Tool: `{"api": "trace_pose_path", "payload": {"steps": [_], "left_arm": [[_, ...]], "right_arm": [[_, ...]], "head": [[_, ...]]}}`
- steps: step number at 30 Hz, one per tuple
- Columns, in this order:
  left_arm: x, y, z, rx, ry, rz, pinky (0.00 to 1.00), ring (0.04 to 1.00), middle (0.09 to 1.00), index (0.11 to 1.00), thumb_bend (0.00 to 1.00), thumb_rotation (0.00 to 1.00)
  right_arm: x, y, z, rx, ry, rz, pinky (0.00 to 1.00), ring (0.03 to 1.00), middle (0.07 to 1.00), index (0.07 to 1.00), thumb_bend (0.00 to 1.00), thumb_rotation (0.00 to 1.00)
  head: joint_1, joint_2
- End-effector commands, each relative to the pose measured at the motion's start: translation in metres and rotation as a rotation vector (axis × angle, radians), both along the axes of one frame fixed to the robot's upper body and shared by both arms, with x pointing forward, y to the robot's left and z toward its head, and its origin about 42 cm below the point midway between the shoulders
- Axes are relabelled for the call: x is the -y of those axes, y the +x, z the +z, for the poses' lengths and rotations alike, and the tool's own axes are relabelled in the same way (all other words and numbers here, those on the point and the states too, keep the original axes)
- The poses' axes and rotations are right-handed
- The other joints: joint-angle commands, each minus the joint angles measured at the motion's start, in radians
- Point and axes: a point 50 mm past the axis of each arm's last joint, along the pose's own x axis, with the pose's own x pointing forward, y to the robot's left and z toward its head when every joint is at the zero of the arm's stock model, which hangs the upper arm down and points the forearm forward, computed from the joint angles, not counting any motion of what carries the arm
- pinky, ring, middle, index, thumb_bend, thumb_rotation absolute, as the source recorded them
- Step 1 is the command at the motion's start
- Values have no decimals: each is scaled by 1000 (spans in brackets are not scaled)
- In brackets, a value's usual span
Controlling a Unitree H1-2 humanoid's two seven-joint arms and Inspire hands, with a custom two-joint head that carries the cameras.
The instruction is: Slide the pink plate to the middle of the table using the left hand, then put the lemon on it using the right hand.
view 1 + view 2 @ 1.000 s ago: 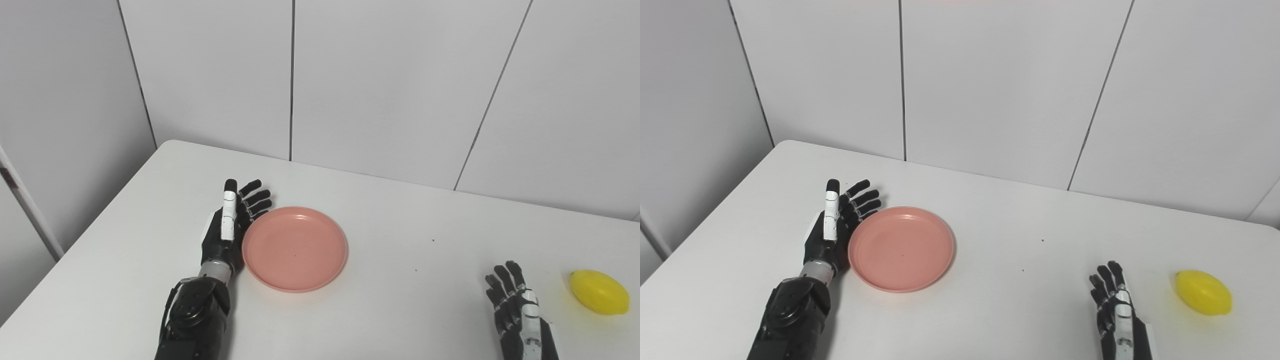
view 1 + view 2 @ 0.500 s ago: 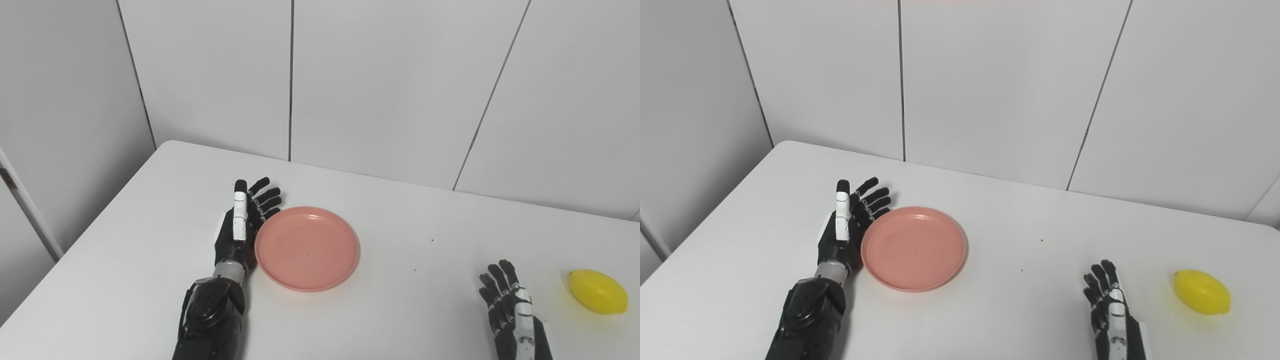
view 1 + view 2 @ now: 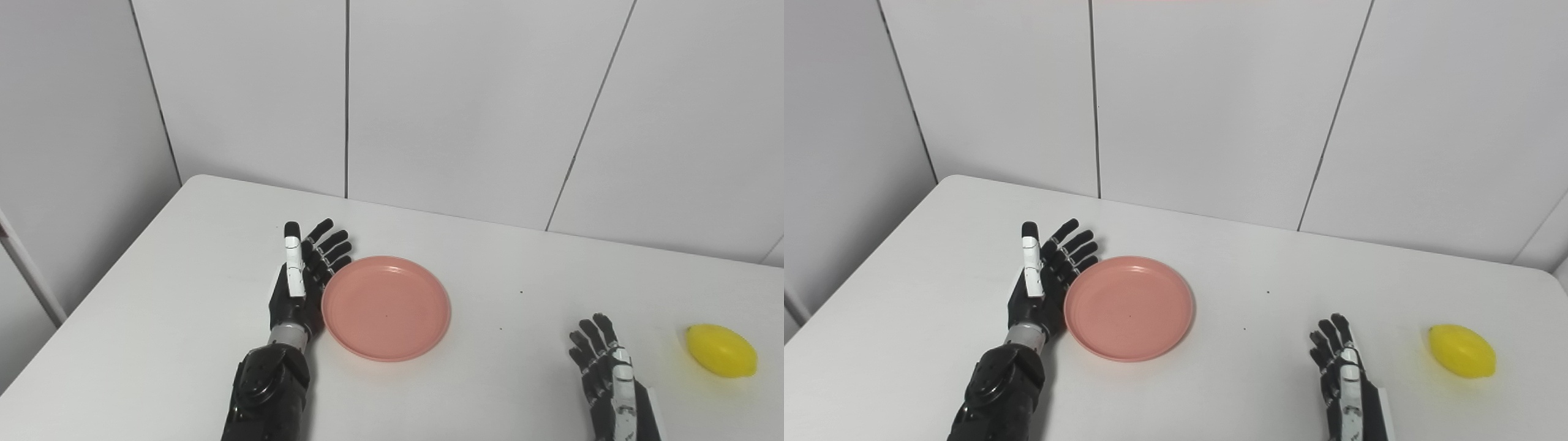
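Observation:
The pink plate [image 3: 387, 307] lies flat on the white table [image 3: 184, 294], left of the table's middle, with nothing on it. My left hand [image 3: 301, 280] stands edge-on and open against the plate's left rim [image 3: 1069, 300], fingers pointing away from me. A yellow lemon [image 3: 721, 350] rests near the table's right edge. My right hand [image 3: 603, 370] is open, with fingers spread, low at the front right. It holds nothing and sits a hand's width left of the lemon [image 3: 1462, 351].
White wall panels [image 3: 459, 104] rise directly behind the table's far edge. The table's left edge [image 3: 104, 282] runs diagonally toward me. Bare tabletop lies between the plate and my right hand.
My left hand has pushed the plate to the right across the table. My right hand has shifted slightly left, and the camera has panned a little to the right.

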Motion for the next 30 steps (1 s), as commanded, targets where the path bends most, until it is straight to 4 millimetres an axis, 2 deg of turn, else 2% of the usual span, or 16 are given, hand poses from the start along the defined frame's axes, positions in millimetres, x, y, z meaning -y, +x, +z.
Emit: {"api": "trace_pose_path", "payload": {"steps": [1,14,21,30], "left_arm": [[11,-8,-21,-114,-31,-42,801,780,760,792,830,975],[30,-14,-21,-136,-2,-118,774,769,751,780,817,974],[39,-19,-19,-141,-3,-140,786,786,764,768,814,968],[46,-24,-13,-126,-47,-128,825,796,778,787,799,972]], "right_arm": [[-8,-12,-16,-57,21,-3,943,908,919,933,604,944],[-17,-11,-14,-56,22,8,954,912,920,935,616,932],[-23,-11,-12,-69,41,2,938,905,912,920,675,886],[-31,-10,-10,-77,46,7,930,904,910,912,690,880]], "head": [[-3,2],[-18,12],[-36,21],[-87,39]]}}
